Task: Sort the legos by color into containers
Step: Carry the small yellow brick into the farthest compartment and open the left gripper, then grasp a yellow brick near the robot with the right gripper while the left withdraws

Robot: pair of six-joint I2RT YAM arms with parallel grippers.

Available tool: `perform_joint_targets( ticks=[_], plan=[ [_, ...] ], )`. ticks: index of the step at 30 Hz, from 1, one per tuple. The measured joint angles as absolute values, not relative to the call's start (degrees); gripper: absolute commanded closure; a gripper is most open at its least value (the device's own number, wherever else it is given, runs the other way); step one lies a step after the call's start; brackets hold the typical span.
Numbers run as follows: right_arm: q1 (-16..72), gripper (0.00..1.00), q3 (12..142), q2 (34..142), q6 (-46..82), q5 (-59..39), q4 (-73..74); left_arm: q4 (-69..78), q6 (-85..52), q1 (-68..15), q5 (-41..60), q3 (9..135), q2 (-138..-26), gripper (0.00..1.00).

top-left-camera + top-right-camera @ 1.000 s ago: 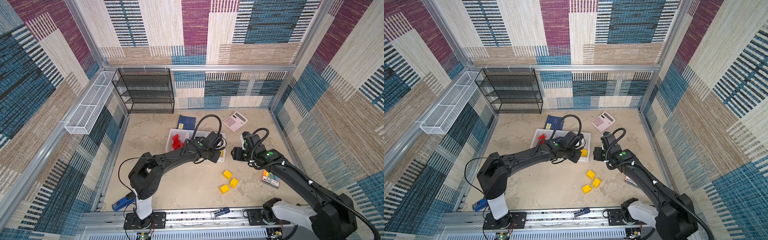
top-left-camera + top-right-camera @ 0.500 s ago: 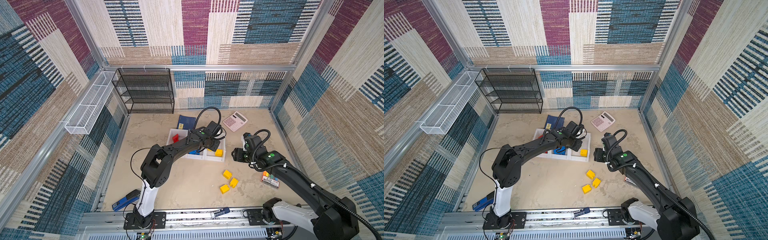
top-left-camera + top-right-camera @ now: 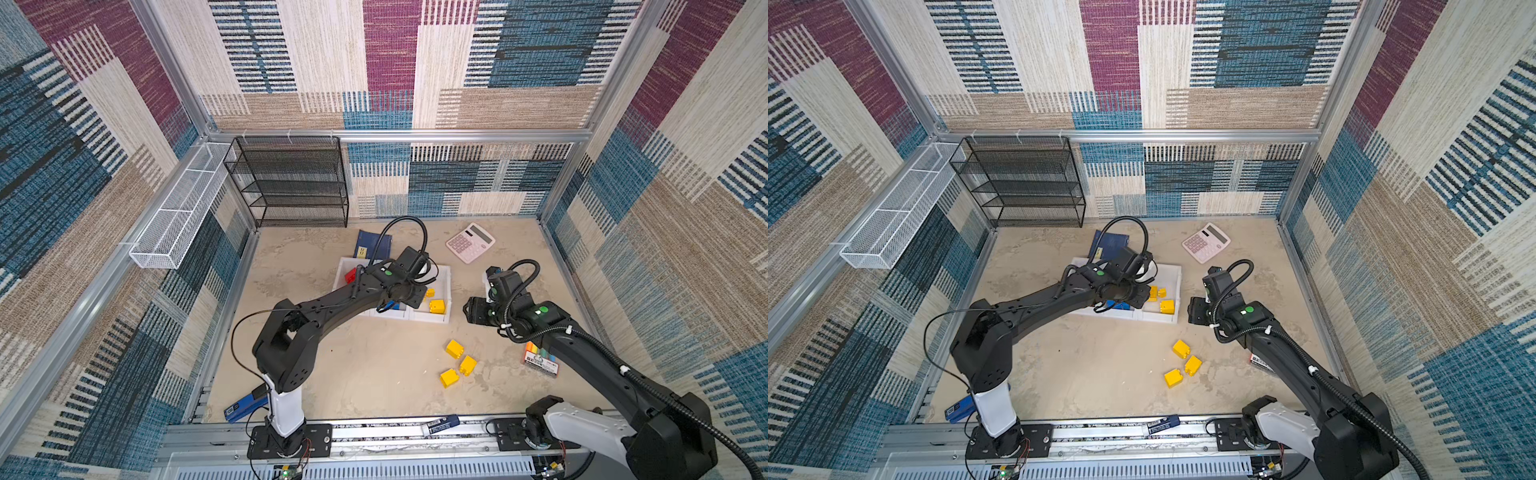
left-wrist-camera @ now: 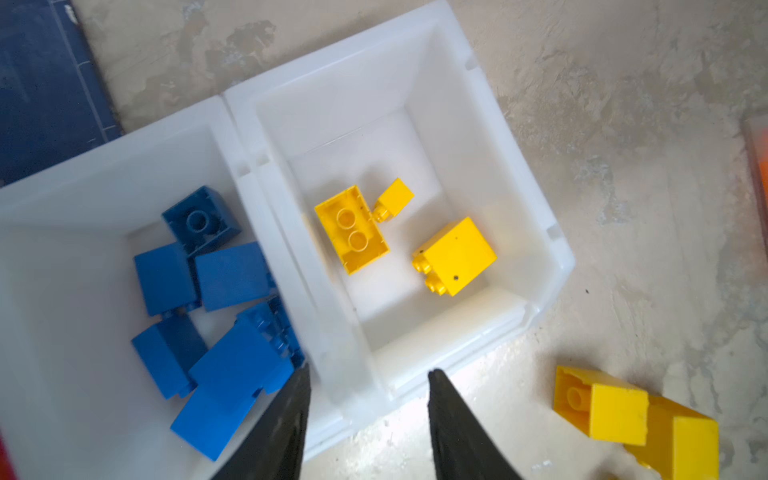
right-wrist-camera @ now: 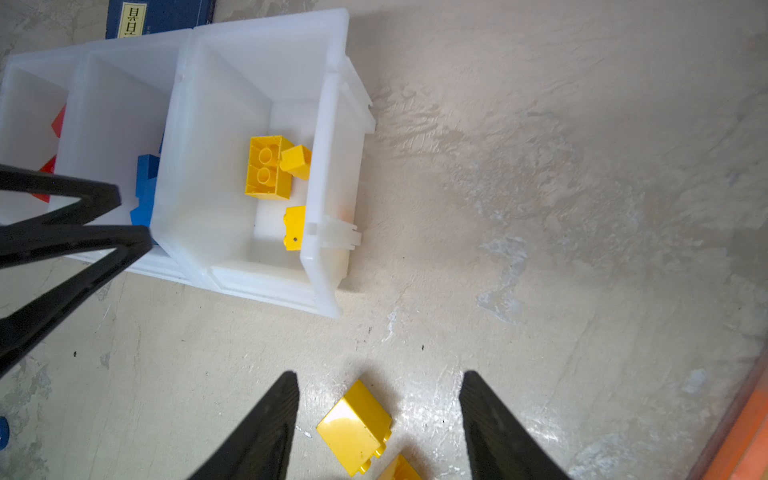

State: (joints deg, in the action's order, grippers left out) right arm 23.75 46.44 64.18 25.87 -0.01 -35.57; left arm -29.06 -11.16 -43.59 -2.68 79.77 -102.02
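Sorting looks almost finished, by my judgement. The three bins (image 3: 449, 286) hold one colour each: red legos (image 3: 351, 275) in the bin at the left end of the row, blue legos (image 4: 232, 274) in the middle one, and three yellow legos (image 4: 455, 255) in the right one. What remains, as far as I can see, is three yellow bricks (image 3: 468, 365) lying close together on the table (image 3: 365, 374), near the front of the bins. My left gripper (image 4: 369, 371) hangs over the front edge between the blue and yellow bins, jaws apart and empty. My right gripper (image 5: 379, 374) hovers above one loose brick, jaws apart, gripping nothing yet.
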Motion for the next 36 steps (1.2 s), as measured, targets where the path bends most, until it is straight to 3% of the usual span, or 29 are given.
perform_joint_targets(
  ticks=[9,17,36],
  plan=[
    [23.8,0.39,44.2,67.0,25.4,-1.6,-35.9,-25.8,-19.2,-41.7,-4.7,56.6,-81.4,0.49],
    [26.8,0.39,40.6,67.5,25.8,-4.4,-35.9,-24.3,-26.4,-41.3,-6.2,43.2,-69.4,0.48],
    [36.1,0.39,40.4,72.8,26.1,-5.5,-35.7,-21.4,-31.0,-41.3,-5.6,38.3,-64.6,0.48]
  ],
)
